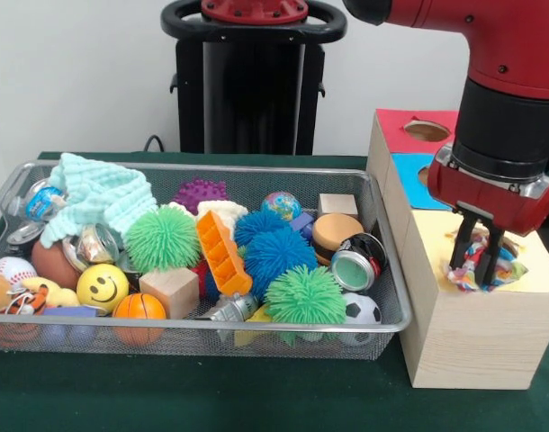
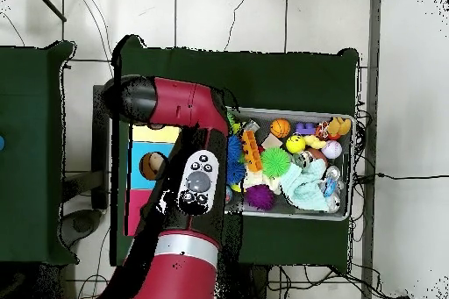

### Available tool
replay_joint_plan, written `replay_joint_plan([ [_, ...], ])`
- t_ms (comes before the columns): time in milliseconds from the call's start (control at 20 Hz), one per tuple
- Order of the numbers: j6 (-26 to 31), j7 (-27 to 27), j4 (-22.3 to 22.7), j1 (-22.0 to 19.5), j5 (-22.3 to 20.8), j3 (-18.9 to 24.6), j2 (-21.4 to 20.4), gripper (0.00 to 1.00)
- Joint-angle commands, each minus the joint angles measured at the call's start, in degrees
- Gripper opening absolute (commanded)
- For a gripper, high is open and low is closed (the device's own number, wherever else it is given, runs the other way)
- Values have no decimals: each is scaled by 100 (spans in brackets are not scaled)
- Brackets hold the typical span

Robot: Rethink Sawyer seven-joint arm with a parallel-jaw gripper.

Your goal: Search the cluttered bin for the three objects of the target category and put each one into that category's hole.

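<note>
The gripper is seen low over the yellow top of the wooden box, just right of the wire bin. Its fingers are closed to a narrow gap on a multicoloured crumpled toy, which is held directly below and between them, touching or nearly touching the yellow panel. The hole in that panel is hidden by the toy and gripper, so whether the toy sits over it can't be told; the coming move is judged to turn on that vertical relation, i.e. toy straight under the fingers, hole presumably beneath. No clear long axis is shown by the toy; it hangs as a bunched lump.

Counts, front view: 1 arm, 1 gripper. Box panels seen: 3 (red, blue, yellow), w/ holes visible in red and partly in blue. In the bin: 2 green spiky balls, 2 blue spiky balls, 1 purple knobbly ball, 1 smiley ball, 1 mini basketball, 1 baseball, 1 mini football, 2 wooden blocks, 1 mint cloth. Approx. only; much is overlapped.

In the overhead view the box and gripper are mostly covered by the arm.
</note>
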Motion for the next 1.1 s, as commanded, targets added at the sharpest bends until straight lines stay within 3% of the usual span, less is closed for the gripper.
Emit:
replay_joint_plan([
  [50, 792, 1178, 808, 13, 103, 182, 100, 0],
  [1100, 1218, 1055, 1008, 51, 83, 176, -196, 0],
])
